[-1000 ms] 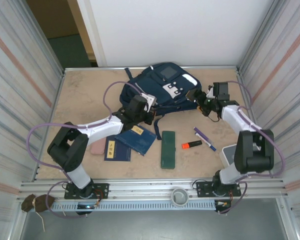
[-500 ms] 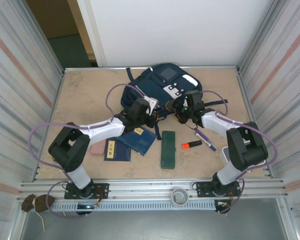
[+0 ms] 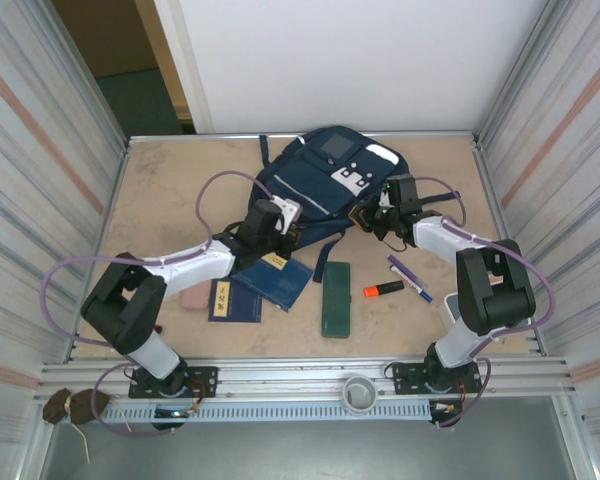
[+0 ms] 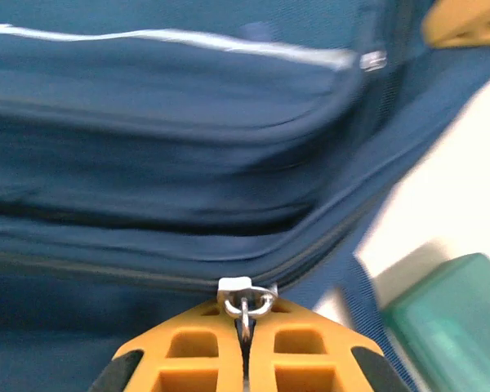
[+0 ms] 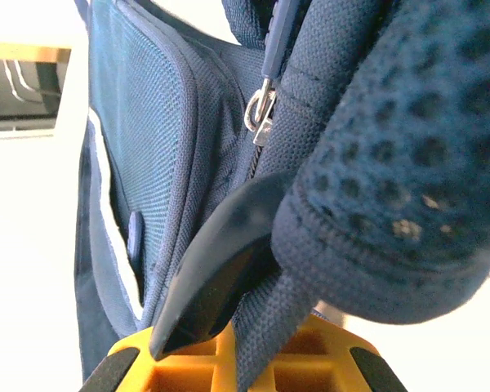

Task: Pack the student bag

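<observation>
Bag: the student bag (image 3: 325, 178) lies flat at the back middle of the table (image 3: 160, 200), grey patch facing up, with its main zip shut as far as the left wrist view shows
Left fingers: the left gripper (image 4: 245, 327) is pinched tight on the metal zip pull (image 4: 245, 296) at the bag's near-left edge
Right fingers: the right gripper (image 5: 245, 359) is clamped on a webbing strap (image 5: 257, 327) below the padded shoulder strap (image 5: 408, 163), at the bag's near-right corner
Not yet packed: notebooks (image 3: 265, 283), green pencil case (image 3: 335, 297), orange highlighter (image 3: 383, 289) and purple pen (image 3: 408, 277) lie on the table just in front of the bag
Risk, zip pull: only the fingertips hold the small ring, so a drag off the line of the zip would probably make it slip out or jam the slider
Risk, anchor: the strap is loose webbing, so it may give slack and let the whole bag slide with the left arm instead of the zip opening
Risk, clutter: a bag dragged forward could push into the notebooks
Change, right arm: a second ago its fingers were spread wide off the bag's right side, and it has since swung in and closed
Change, bag: it now sits slightly further right and has turned a little
Change, left arm: same grip, moved a little to the left
</observation>
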